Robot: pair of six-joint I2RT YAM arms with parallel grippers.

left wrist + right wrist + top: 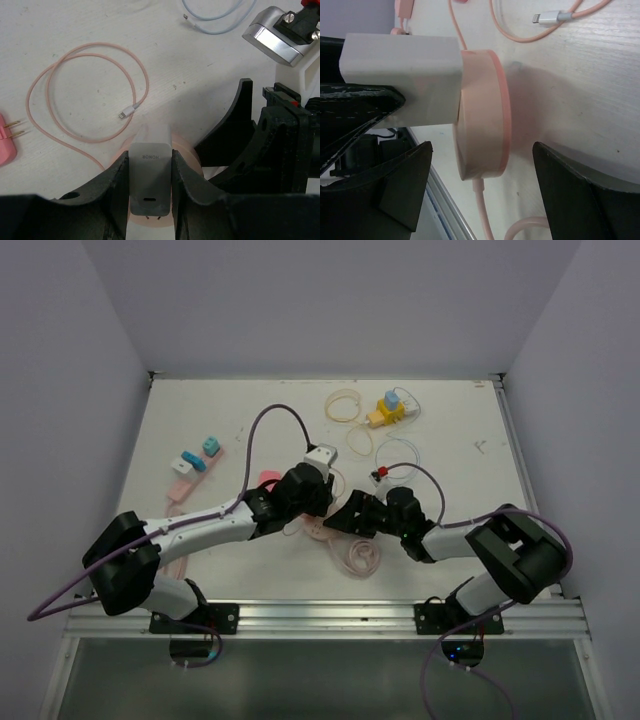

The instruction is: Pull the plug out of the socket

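Where the left gripper closes: on the plug, a white charger block, with one black finger pressed flat against each of its sides; the jaws stand narrow and the hold is firm.
Writing on the plug: "HONOR" in small grey letters on the face turned to the left wrist camera, upside down in that view; nothing else is legible.
Plug port: an oval slot in the grey end face, between the left fingertips.
Socket: a round pink disc just beyond the left fingertips; the plug sits against its flat face, with no gap showing between them.
Right gripper: jaws spread wide, holding nothing; one finger stands on either side of the socket's rim, with space showing on both sides.
Socket cord: pink, leaving the disc's rim between the right fingers.
Pink cable: looped on the table ahead of the left gripper, its white connector tip pointing to the left.
Pink adapter: two gold prongs, far off to the left of the left gripper.
Blue cable: ahead of the left gripper and to its right.
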